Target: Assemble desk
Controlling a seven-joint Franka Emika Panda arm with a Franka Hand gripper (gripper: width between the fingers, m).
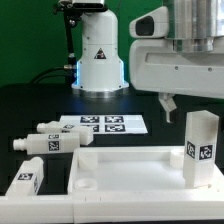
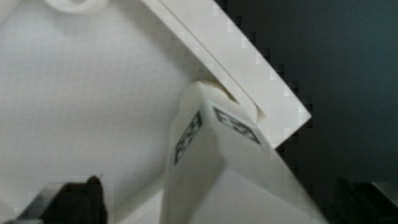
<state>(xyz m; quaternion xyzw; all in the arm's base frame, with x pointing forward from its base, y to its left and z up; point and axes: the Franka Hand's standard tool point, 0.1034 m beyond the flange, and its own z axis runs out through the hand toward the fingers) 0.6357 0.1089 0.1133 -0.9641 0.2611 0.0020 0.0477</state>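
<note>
Standing up straight, one white leg (image 1: 200, 150) sat in a corner of the tabletop (image 1: 130, 152), on the exterior view's right. A black-and-white tag (image 1: 204, 153) showed on its side. The tabletop was a white square tray with a raised rim. It lay flat on the black table (image 1: 160, 132) at the front of the scene.

The gripper (image 2: 228, 205) hung just above the upright leg. Its pincer was wide open and held nothing. In the wrist view the two dark fingertips (image 2: 80, 198) stood well apart. The leg was between them, with a gap on each side. One finger also showed in the exterior view, beside the top of the leg and not touching it.

Three more legs lay on their sides on the exterior view's left. The first lying leg (image 1: 58, 126) and the second lying leg (image 1: 45, 143) were close together, near the marker board (image 1: 105, 123). The third lying leg (image 1: 25, 180) was just beside the tabletop's rim.

The marker board lay flat behind the tabletop. The white robot base (image 1: 97, 60) stood behind the board.
</note>
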